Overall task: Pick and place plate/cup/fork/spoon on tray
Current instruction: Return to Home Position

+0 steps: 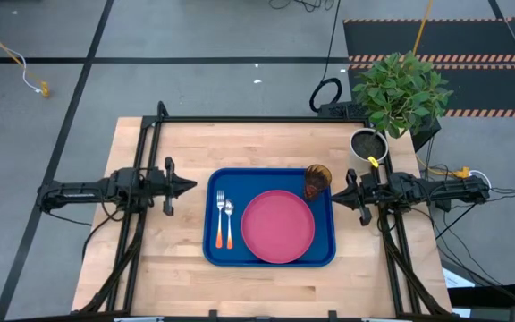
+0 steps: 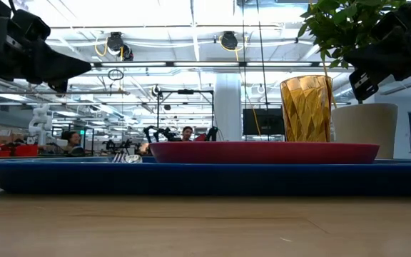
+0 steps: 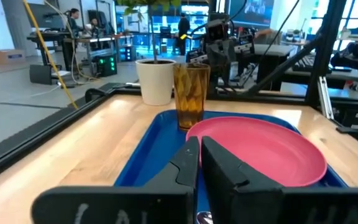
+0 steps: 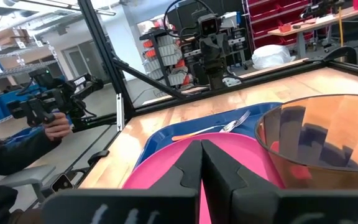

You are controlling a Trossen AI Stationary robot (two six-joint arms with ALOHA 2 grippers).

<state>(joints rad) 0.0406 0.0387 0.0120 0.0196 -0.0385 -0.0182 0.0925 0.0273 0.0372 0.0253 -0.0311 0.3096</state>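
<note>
Robotics lab, red parts bins (image 4: 269, 18), ceiling strip lights (image 2: 155, 11)

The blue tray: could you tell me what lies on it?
The tray holds the plate centrally, the cup upright at a corner, fork and spoon side by side. The floor under the plate is hidden.

Cup (image 4: 328, 143) cropped; base seemingly hidden.

Bright, even overhead lighting: ceiling lights (image 2: 191, 14) blow out to white glare in low view, cup (image 2: 306, 108) glows amber, only faint soft shadows on desk (image 1: 177, 259).
</note>
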